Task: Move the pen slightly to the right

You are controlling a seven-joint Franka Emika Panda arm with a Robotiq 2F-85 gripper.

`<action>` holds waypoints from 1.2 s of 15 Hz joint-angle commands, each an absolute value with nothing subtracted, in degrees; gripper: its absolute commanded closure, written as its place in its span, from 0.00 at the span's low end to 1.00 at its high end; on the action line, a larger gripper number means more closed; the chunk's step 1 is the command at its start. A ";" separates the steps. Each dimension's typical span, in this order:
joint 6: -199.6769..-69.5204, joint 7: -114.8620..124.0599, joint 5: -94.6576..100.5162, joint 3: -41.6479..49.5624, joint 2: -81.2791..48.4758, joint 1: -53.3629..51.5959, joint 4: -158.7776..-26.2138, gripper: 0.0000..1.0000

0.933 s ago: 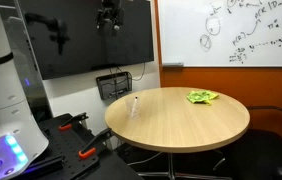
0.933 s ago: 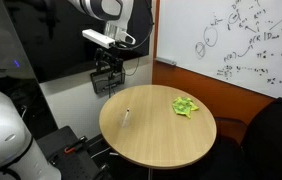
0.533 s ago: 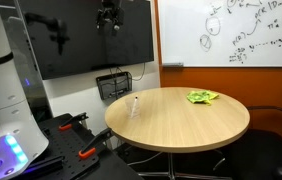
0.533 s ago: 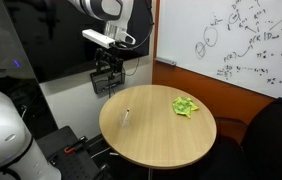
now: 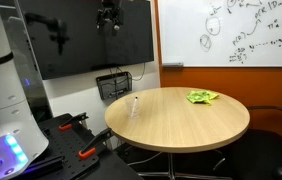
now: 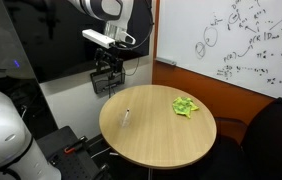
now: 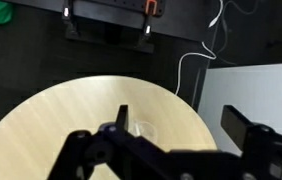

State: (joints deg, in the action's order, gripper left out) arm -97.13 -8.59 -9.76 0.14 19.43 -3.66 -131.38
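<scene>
**Pen nudge: the arm is way up high, all the work is ahead**

The gripper (image 6: pixel 106 84) hangs well above the table (image 6: pixel 156 150), up by the dark screen (image 5: pixel 81 40), nowhere near the pen (image 6: pixel 127 118). In the wrist view the fingers (image 7: pixel 243 128) look spread wide with nothing between them.

In both exterior views the pen sits near the table's edge on the robot's side, well apart from the green wad (image 6: pixel 186 105) across the top. It stands upright in a clear cup. The wrist view shows a thin dark shape low in the frame that is the gripper's own fingertip, with the clear cup faint beside it.

So the step in hand looks like the approach. How the robot could do it well:

- Come straight down over the pen's upper end, so it doesn't pivot when pinched.
- Turn the wrist so the fingers close across the barrel, not along it.
- Keep the fingers wide until they straddle it, then close gently. A thin round thing will likely tip or squirt out.
- Lift barely off the wood, shift a little to the robot's right, then set it down before letting go.
- Mind the edge. A sloppy nudge could send it off the table.
</scene>
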 commanded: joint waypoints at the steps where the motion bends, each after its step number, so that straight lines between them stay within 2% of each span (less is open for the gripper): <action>1: -99.33 -5.59 -9.58 -1.06 18.56 -3.20 -132.00 0.00; 6: -120.52 -4.70 -8.91 -3.94 14.44 -4.24 -138.85 0.00; 9: -138.71 -3.78 -5.21 -5.19 8.45 -3.90 -143.09 0.00; 12: -151.54 -0.89 -0.50 -5.06 2.13 -3.69 -145.31 0.00; 15: -157.59 4.00 4.48 -4.22 -2.85 -3.84 -145.48 0.00; 18: -157.04 4.64 6.31 -3.87 -5.56 -4.52 -144.55 0.00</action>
